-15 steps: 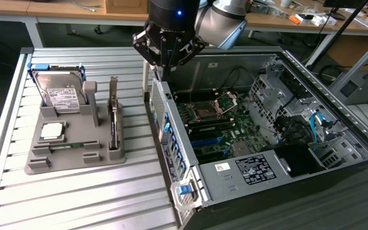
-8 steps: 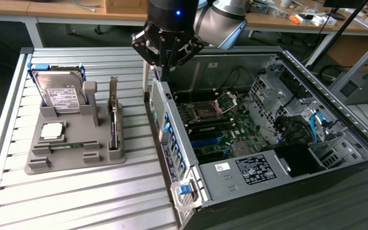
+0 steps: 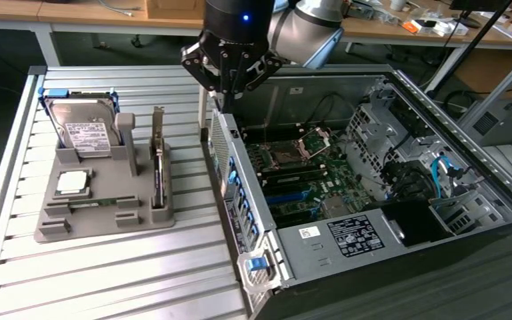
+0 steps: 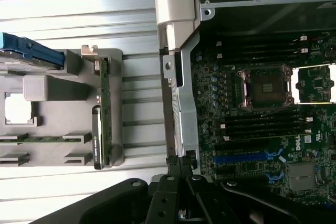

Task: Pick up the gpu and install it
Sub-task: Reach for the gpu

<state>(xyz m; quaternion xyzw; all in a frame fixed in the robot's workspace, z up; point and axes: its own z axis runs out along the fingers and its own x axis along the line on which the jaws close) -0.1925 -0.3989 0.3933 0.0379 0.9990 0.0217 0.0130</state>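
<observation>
Silver slats make up the table (image 3: 105, 280), which carries everything. On the exterior view's right lies an open computer case (image 3: 238, 193), its green circuit board (image 3: 314, 177) facing up with an empty processor socket (image 3: 293, 157) in the middle. Beside it, on the exterior view's left, sits a grey plastic holder (image 3: 96, 223) with slots for parts.

The black gripper (image 3: 224, 97) hangs above the case wall nearest the holder, with its fingers clenched together and nothing between them. It is clear of the holder and touches none of the parts.

A hard drive (image 3: 85, 133) with a white label leans in the holder's far end. The gpu (image 3: 159, 170) stands on its edge in the slot on the side of the holder closest to the case, with its metal bracket uppermost. It is not yet lifted and sits near the gripper but apart from it. A square silver chip (image 3: 72, 183) lies flat in a recess, and a thin memory stick (image 3: 105, 201) rests in a groove next to it.
</observation>
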